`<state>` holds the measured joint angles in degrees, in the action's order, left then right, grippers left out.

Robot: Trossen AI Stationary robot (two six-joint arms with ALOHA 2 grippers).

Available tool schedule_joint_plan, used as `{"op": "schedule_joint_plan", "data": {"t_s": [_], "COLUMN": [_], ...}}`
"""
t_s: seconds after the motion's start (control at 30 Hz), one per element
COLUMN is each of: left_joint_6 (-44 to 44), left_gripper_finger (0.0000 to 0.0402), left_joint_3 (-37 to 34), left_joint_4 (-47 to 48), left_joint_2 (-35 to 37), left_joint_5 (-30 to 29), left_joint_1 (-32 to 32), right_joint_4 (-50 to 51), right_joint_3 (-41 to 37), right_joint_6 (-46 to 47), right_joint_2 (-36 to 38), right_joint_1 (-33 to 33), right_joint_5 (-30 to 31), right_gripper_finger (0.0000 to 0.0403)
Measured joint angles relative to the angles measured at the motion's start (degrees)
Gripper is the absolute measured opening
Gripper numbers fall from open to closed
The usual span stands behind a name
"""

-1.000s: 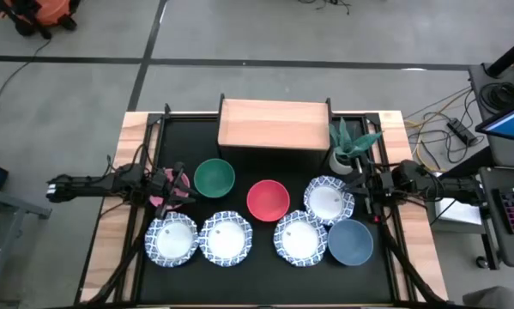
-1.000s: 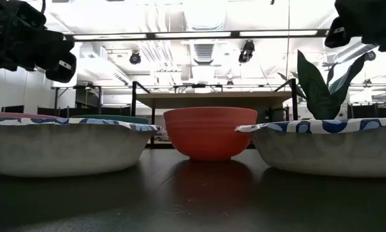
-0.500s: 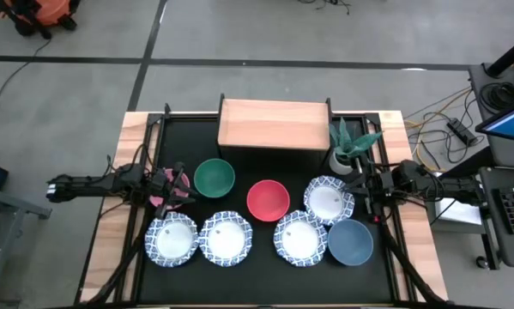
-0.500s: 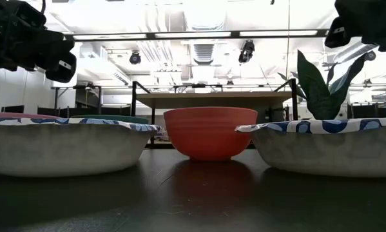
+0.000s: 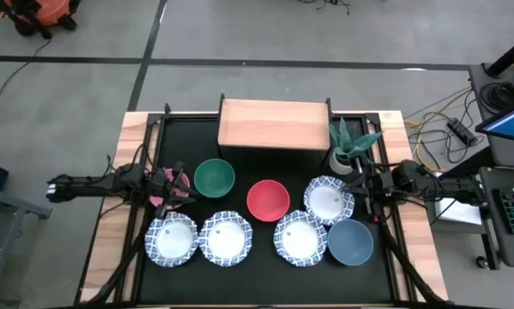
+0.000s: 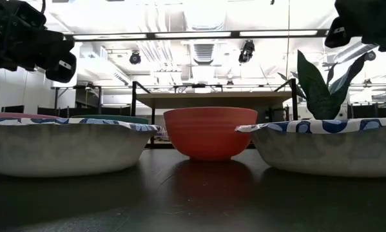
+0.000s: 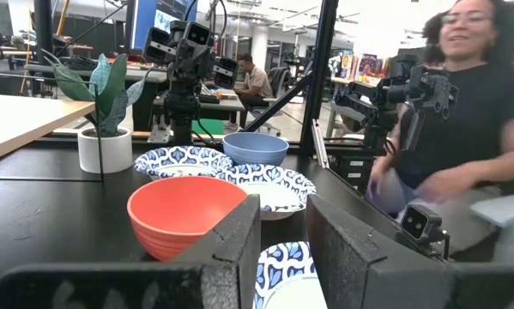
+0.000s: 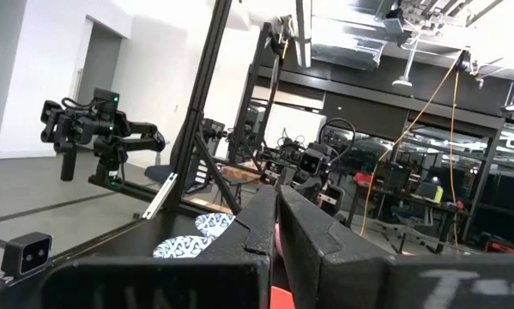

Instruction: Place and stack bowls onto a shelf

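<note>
Nothing has moved; no readable writing on the bowls (image 5: 268, 199).

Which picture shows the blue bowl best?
The high view: the whole slate-blue bowl shows from above. The left wrist view shows its side far off. The low and right wrist views don't show it.
</note>
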<state>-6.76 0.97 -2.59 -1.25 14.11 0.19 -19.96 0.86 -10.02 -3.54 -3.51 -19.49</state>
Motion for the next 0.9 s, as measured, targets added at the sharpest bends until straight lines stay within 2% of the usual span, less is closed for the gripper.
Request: {"op": "schedule_joint_plan", "data": {"t_s": [0.9], "left_joint_6": [0.87], "left_gripper_finger": [0.0080], "left_joint_3": [0.00], "left_joint_4": [0.00], "left_joint_2": [0.00], "left_joint_5": [-0.01], "left_joint_1": [0.00], "right_joint_4": [-0.01], "right_joint_3": [0.00], "right_joint_6": [0.00], "right_joint_2": [0.01], "right_joint_1": [-0.02], "right_joint_5": [-0.01], "right_gripper_finger": [0.0009]}}
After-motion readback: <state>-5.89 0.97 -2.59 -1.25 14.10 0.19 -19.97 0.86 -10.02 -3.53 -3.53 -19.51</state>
